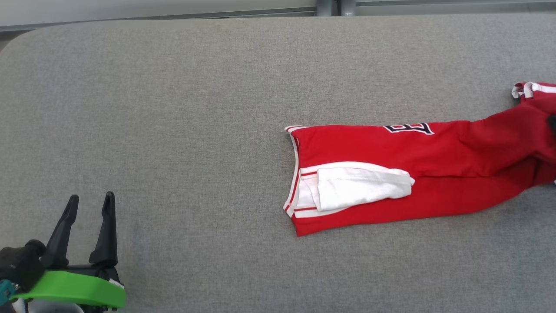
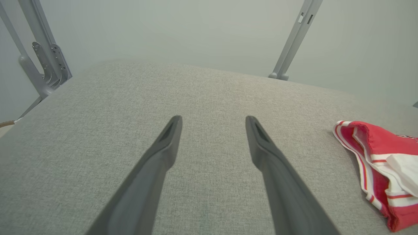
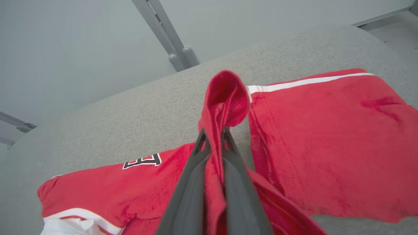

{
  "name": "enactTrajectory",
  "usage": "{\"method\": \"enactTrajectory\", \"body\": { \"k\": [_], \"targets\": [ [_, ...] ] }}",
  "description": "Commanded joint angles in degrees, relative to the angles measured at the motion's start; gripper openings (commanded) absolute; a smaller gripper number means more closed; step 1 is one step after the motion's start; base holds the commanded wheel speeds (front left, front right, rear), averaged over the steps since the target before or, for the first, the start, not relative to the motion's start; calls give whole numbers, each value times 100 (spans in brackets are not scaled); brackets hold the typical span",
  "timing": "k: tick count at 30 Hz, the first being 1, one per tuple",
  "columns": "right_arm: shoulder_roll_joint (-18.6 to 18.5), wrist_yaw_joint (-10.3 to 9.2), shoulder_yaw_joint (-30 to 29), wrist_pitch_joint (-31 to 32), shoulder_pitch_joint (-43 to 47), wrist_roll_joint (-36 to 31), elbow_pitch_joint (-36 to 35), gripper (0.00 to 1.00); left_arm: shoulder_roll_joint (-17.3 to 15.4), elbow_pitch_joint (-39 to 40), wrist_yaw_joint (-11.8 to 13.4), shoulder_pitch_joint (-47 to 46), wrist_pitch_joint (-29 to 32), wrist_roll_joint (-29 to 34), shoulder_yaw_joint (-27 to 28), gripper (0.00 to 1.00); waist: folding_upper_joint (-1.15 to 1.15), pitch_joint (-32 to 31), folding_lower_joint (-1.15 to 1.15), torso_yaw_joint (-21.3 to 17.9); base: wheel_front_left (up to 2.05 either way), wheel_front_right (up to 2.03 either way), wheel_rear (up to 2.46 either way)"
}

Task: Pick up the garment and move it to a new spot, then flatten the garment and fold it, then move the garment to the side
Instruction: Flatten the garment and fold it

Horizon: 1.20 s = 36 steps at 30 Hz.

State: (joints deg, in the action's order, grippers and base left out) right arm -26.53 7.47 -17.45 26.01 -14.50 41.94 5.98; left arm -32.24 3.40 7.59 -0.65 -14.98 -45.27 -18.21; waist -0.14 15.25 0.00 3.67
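Gripping a raised fold of the red garment [image 1: 369,143] with the right claw [image 3: 214,131], shut tight; lying lengthwise across the grey surface [image 1: 173,108], far end toward the empty, wide-open left claw [image 1: 91,196], well apart

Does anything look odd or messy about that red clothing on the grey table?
Yes. A white sleeve lies folded over the red garment near its striped collar, and the other end is bunched where the right gripper pinches a fold.
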Motion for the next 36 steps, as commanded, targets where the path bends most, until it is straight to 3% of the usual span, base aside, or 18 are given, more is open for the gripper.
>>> {"method": "enactTrajectory", "body": {
  "k": [1, 2, 7, 12, 15, 24, 33, 34, 35, 36],
  "targets": [
    [392, 3, 333, 191, -86, 164, -558, 0, 83, -17, -18, 171, -24, 94, 84, 100, 14, -42, 0, -28, 0, 0, 0],
    [392, 3, 333, 191, -86, 164, -558, 0, 83, -17, -18, 171, -24, 94, 84, 100, 14, -42, 0, -28, 0, 0, 0],
    [1494, 3, 1431, 495, -103, 10, -1460, 0, 127, 15, -84, 171, -20, 156, 110, 100, 14, 104, 0, -113, 0, 0, 0],
    [2241, 3, 2669, 197, -280, -643, -1247, 0, 21, 35, -141, -53, 50, 232, 75, 100, 14, 354, 0, -218, 0, 0, 0],
    [2343, 3, 3238, -311, -418, -773, -781, 0, -35, 14, -167, -137, 108, 271, 51, 100, 14, 437, 0, -262, 0, 0, 0],
    [2352, 4, 4595, -1994, -1154, -131, 673, 0, -95, -125, -166, -252, 265, 317, -40, 100, 14, 438, 0, -319, 0, 0, 0],
    [2357, 4, 5046, -2359, -1708, 89, 1464, 0, -3, -277, -227, -261, 308, 266, -184, 100, 14, 285, 0, -274, 0, 0, 0],
    [2355, 3, 5081, -2388, -1749, 81, 1532, 16, 1, -289, -229, -261, 321, 266, -199, 100, 14, 269, 0, -266, 0, 0, 0],
    [2357, 4, 5146, -2394, -1783, 61, 1573, 83, 8, -305, -226, -256, 332, 251, -208, 100, 14, 251, 0, -259, 0, 0, 0],
    [2364, 4, 5237, -2366, -1793, 82, 1594, 100, 11, -323, -219, -243, 358, 236, -214, 100, 14, 235, 0, -255, 0, 0, 0]
  ]
}}
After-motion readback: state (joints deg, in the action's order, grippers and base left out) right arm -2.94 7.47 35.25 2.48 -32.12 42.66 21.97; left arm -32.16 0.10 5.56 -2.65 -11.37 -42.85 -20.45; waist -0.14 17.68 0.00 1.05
